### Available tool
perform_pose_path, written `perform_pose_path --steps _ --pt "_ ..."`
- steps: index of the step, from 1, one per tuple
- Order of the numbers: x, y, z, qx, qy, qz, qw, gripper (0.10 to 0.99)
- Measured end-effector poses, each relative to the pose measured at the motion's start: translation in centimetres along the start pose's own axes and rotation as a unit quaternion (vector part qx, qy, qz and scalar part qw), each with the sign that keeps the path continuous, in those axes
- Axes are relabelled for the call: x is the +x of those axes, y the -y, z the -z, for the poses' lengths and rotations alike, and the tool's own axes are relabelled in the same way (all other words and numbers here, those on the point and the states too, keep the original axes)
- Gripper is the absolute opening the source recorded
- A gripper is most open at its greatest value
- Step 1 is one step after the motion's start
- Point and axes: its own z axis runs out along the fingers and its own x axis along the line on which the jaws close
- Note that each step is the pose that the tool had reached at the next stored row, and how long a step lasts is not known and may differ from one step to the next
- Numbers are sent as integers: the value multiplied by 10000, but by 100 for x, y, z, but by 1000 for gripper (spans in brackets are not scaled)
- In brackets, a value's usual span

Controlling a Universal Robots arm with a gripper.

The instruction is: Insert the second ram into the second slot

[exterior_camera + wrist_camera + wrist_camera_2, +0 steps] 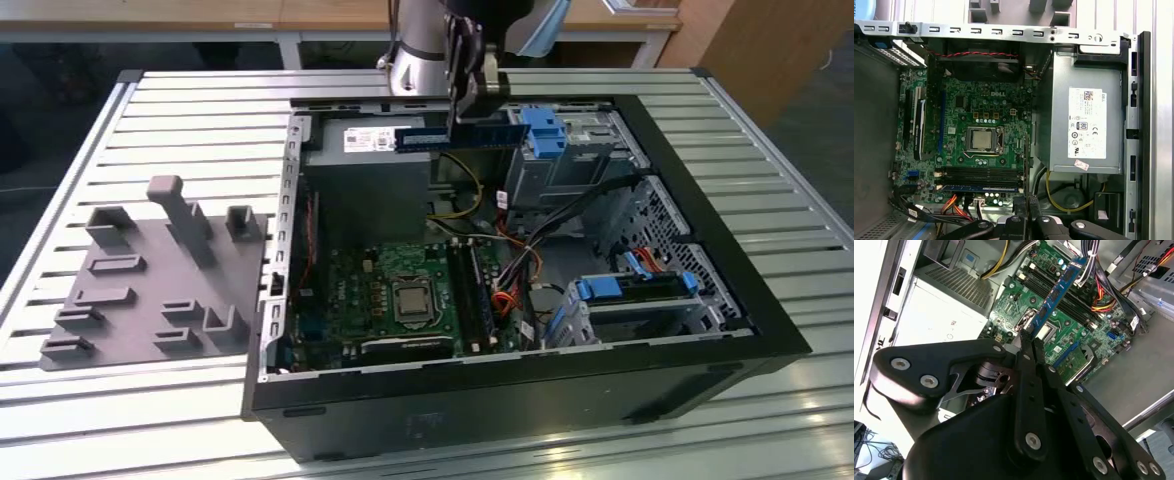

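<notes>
Within black gripper (pixel 1030 336), slim blue second ram (pixel 1059 291)

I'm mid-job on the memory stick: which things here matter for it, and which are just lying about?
In the job: claw, shut on the second ram above the open case; memory slots on the motherboard.
Lying about: grey fixture block, blue drive-bay clips, power supply, processor socket.

You've got an open PC case (pixel 534 365) on a slatted table (pixel 160 100): mobo (pixel 969 100) w/ CPU socket (pixel 983 139), PSU (pixel 1084 75) beside it. Grey fixture plate (pixel 147 290) sits just beside the case, exterior view's left.
</notes>
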Motion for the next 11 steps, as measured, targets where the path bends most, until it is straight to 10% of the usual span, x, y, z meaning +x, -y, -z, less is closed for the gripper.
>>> perform_pose_path --steps 11 --pt "76 -2 1 0 0 0 10000 133"
